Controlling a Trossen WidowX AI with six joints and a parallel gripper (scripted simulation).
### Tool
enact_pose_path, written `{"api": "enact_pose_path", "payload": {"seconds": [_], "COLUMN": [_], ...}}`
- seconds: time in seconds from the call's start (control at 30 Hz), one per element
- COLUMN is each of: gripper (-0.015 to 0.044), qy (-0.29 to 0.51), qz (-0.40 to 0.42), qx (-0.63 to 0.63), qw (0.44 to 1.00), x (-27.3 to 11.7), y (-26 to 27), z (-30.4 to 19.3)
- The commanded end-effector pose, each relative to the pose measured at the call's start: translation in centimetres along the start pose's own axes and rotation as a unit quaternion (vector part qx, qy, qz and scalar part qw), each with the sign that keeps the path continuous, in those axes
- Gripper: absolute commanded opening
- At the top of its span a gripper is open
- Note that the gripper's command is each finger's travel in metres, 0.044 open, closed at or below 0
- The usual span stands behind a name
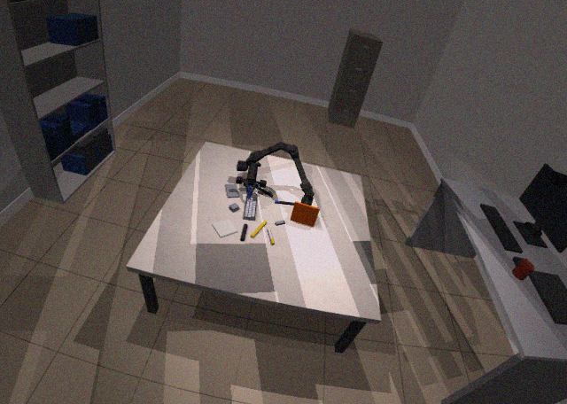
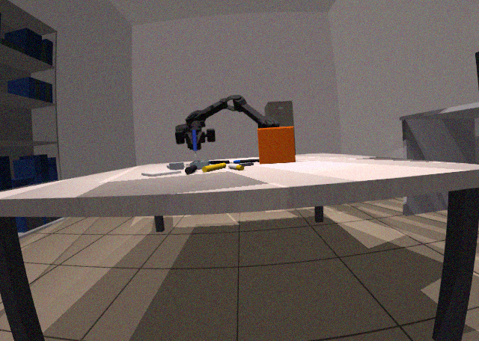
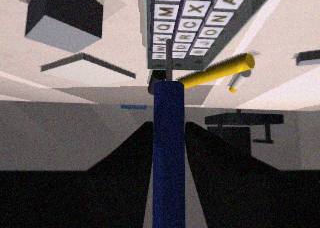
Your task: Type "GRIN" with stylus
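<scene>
My gripper (image 1: pixel 250 187) (image 2: pixel 194 146) (image 3: pixel 168 129) is shut on the blue stylus (image 2: pixel 194 138) (image 3: pixel 169 105), which points down with its thin grey tip. The keyboard (image 1: pixel 249 218) (image 3: pixel 192 65) lies on the table below the gripper. In the wrist view the tip overlaps the keyboard's left letter column, near K and the column beside it; in the exterior view it appears a little above the keyboard. The R key (image 3: pixel 186 37) and the N key (image 3: pixel 215 32) show to the right of the tip. I cannot make out a G key; part of the keyboard is out of the wrist view.
On the table (image 1: pixel 229 271) are a grey block (image 1: pixel 234 206) (image 3: pixel 65 18), a flat pale pad (image 1: pixel 224 228), a black marker (image 1: pixel 244 232), a yellow marker (image 1: pixel 259 229) (image 3: pixel 220 72), a white-and-yellow pen (image 1: pixel 271 236) and an orange box (image 1: pixel 305 213) (image 2: pixel 276 145) near the arm's base.
</scene>
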State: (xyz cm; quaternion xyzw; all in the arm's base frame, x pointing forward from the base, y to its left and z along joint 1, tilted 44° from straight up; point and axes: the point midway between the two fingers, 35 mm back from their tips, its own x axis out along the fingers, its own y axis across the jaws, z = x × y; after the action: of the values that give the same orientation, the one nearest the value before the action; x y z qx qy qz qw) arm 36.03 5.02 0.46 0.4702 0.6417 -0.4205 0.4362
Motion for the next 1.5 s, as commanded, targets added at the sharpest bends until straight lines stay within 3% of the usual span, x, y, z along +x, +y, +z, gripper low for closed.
{"api": "enact_pose_path", "payload": {"seconds": [0.0, 0.57, 0.9, 1.0, 1.47], "gripper": [0.0, 0.0, 0.0, 0.0079, 0.0081], "qy": [0.0, 0.004, 0.003, 0.003, 0.003], "qz": [0.0, -0.001, -0.001, -0.001, -0.001], "qx": [-0.001, 0.004, 0.004, 0.004, 0.005], "qw": [1.0, 1.0, 1.0, 1.0, 1.0], "x": [0.1, 1.9, 2.9, 3.1, 3.4], "y": [-0.2, -3.9, -4.0, -4.0, -4.0], "z": [-0.1, -1.7, 0.0, 0.1, 0.6]}}
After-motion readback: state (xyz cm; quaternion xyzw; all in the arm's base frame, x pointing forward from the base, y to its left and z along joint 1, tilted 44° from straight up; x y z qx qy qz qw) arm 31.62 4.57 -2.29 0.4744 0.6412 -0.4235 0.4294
